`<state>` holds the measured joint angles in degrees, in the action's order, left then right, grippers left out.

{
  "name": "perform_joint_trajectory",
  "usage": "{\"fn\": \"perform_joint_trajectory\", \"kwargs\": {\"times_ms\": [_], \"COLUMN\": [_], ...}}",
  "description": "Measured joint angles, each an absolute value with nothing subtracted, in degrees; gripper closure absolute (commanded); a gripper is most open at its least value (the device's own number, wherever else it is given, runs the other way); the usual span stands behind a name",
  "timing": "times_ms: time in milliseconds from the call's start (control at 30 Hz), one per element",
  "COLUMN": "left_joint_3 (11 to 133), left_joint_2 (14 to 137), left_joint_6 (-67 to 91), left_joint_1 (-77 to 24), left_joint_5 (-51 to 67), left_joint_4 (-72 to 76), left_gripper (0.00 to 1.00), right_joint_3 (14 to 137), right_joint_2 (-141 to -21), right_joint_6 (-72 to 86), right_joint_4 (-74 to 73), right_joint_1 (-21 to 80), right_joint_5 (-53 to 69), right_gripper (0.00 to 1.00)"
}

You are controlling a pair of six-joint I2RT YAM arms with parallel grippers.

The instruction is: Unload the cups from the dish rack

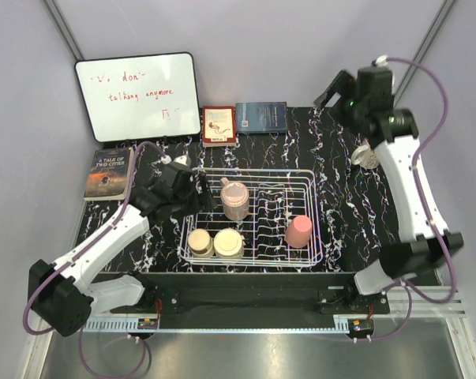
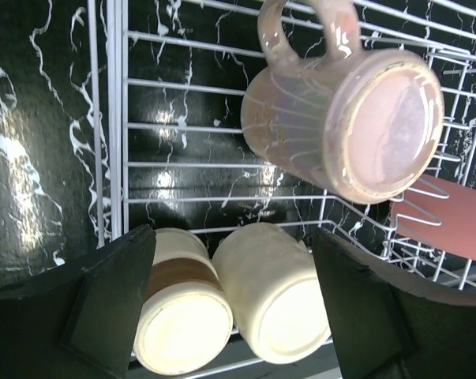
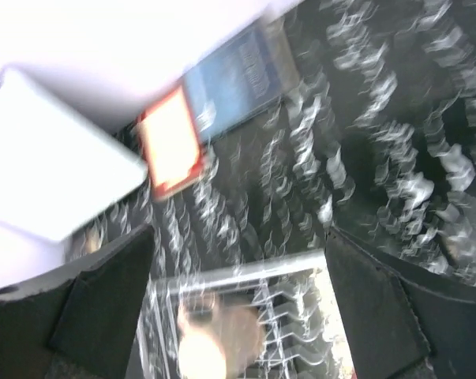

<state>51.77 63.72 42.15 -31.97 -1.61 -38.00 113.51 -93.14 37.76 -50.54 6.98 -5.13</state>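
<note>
Both the left arm (image 1: 103, 241) and the right arm (image 1: 411, 185) are built of smooth white shells joined by black, blocky joint housings. A thin pale purple cable (image 1: 443, 91) loops loosely along each. A small green light (image 1: 350, 103) glows on the right wrist's black housing. The left pincer (image 2: 234, 308) has broad, matte black fingers (image 2: 111, 312) with angular faces. The right pincer (image 3: 238, 308) looks alike, though blurred.

The white wire dish rack (image 1: 257, 171) on the counter holds a translucent pinkish mug (image 1: 235, 200) bottom up, a brown-banded cream cup (image 1: 200, 242) just beside a plain cream cup (image 1: 228, 243) at its near-left corner, and a pink tumbler (image 1: 298, 231) at the right
</note>
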Motion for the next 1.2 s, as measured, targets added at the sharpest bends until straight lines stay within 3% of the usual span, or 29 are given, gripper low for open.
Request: {"fn": "perform_joint_trajectory", "kwargs": {"times_ms": [167, 300, 733, 1200], "left_joint_3": [56.4, 61.3, 76.4, 76.3], "left_joint_2": [68.2, 72.7, 91.4, 96.2], "left_joint_6": [38.8, 36.4, 31.4, 45.1], "left_joint_1": [-33.4, -33.5, -32.1, -31.6], "left_joint_5": [-4.5, -6.9, -10.1, -6.2], "left_joint_4": [-38.0, -37.9, -36.0, -33.8], "left_gripper": [0.13, 0.13, 0.14, 0.26], "right_joint_3": [87.1, 77.1, 69.2, 64.9], "right_joint_2": [-74.1, -63.4, -45.9, -42.6], "right_joint_6": [38.2, 37.4, 33.6, 31.4], "right_joint_4": [-42.8, -41.6, -42.8, -46.3], "right_joint_1": [13.6, 14.1, 14.5, 14.5], "right_joint_5": [-2.3, -1.5, 4.2, 4.2], "right_gripper": [0.05, 0.06, 0.06, 0.05]}}
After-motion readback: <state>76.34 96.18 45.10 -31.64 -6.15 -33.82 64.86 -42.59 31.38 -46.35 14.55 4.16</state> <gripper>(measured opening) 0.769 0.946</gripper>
